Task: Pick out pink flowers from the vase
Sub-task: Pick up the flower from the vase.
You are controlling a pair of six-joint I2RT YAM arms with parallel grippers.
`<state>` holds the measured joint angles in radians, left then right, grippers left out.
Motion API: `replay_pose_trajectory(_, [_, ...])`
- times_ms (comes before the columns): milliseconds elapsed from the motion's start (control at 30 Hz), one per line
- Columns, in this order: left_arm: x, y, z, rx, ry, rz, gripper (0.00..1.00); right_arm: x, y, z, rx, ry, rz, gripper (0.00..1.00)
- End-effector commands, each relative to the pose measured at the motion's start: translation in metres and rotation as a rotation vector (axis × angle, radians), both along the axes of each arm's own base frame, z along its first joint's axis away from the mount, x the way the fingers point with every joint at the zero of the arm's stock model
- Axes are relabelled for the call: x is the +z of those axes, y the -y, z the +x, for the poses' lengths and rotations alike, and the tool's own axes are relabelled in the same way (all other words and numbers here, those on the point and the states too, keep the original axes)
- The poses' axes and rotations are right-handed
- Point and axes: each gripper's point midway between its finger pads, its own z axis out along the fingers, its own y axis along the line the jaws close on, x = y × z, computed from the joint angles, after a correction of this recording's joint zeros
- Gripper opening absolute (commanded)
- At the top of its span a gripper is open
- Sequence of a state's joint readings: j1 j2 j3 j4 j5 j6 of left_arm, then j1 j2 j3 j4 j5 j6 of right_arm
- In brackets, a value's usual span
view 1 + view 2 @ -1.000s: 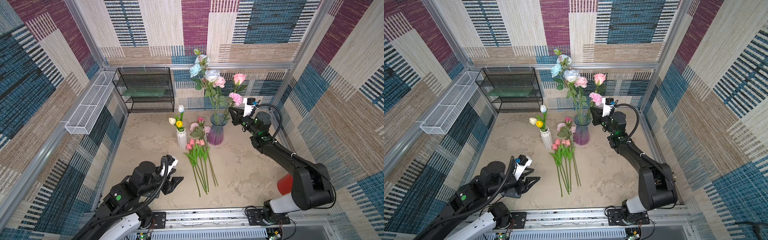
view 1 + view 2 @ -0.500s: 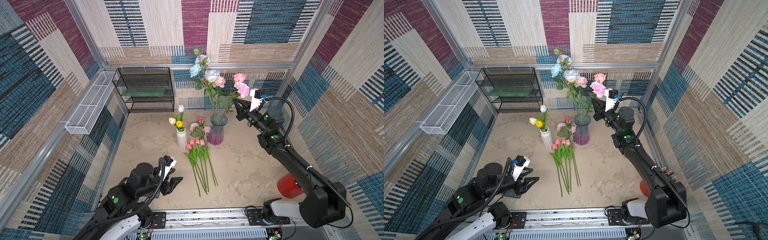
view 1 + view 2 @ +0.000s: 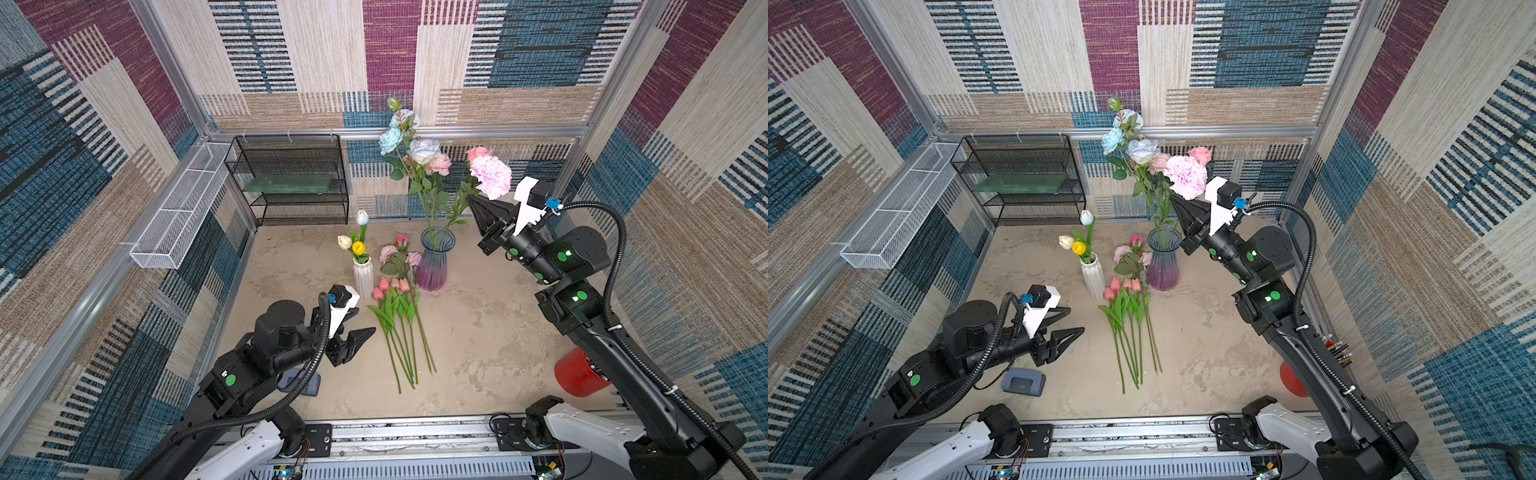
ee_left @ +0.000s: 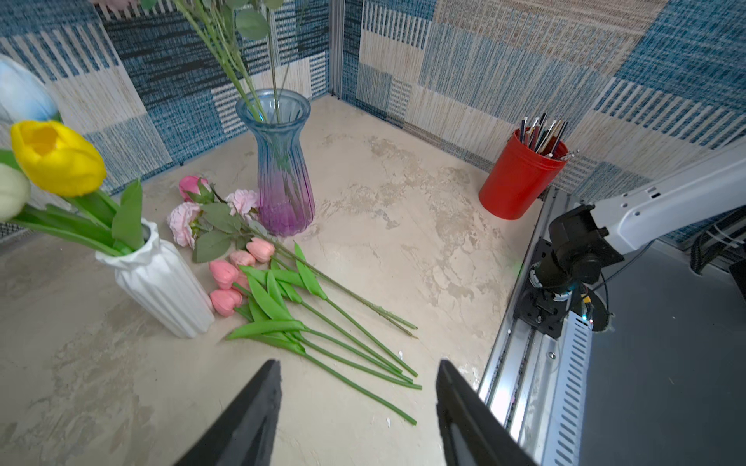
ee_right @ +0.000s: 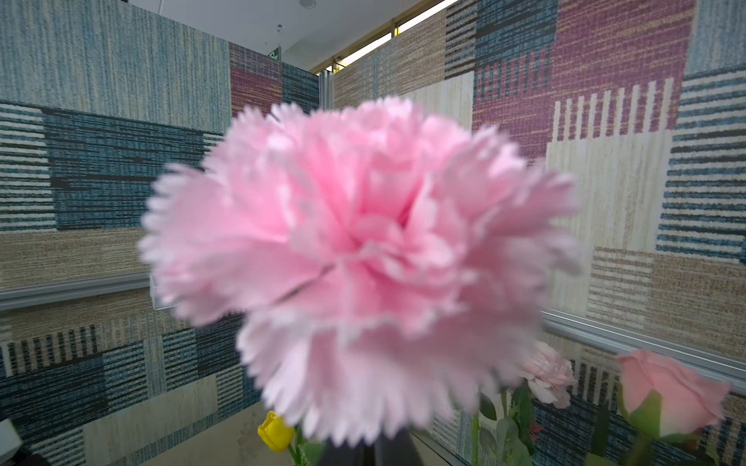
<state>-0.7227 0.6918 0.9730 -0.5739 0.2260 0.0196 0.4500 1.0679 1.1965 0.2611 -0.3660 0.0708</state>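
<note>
Pink flowers (image 3: 397,286) already picked lie bundled on the surface (image 3: 478,332), just right of the left end effector (image 3: 365,320), which hovers wide and empty. Farther right, above the glass vase (image 3: 434,259), the right end effector (image 3: 473,201) is pinched narrow on the pink carnation (image 3: 491,176) stem. The extraction seems to be under way; next it needs a straight lift until the stem clears the rim, with two pink roses (image 3: 440,165) yet to follow.

A frilly pale-pink carnation (image 3: 490,176) is seen above the blue-to-purple ribbed glass vase (image 3: 433,270); beside that vase, salmon-pink green-stemmed tulips (image 3: 384,283) and a white fluted vase (image 3: 363,279) are shown.
</note>
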Motion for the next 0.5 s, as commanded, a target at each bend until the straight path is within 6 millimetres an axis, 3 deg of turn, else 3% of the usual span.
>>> replay_pose_trajectory(0, [0.027, 0.013, 0.002, -0.071, 0.129, -0.034, 0.63, -0.01, -0.011, -0.014, 0.056, -0.027, -0.017, 0.05])
replay_pose_trajectory(200, [0.026, 0.028, 0.012, -0.125, 0.189, -0.001, 0.63, -0.043, -0.038, -0.043, 0.182, -0.102, -0.025, 0.05])
replay_pose_trajectory(333, [0.012, 0.041, 0.018, -0.169, 0.181, 0.03, 0.63, -0.064, -0.051, -0.059, 0.238, -0.14, -0.026, 0.05])
replay_pose_trajectory(467, [0.001, 0.054, 0.018, -0.233, 0.169, 0.031, 0.63, -0.072, -0.056, -0.068, 0.272, -0.172, -0.013, 0.05])
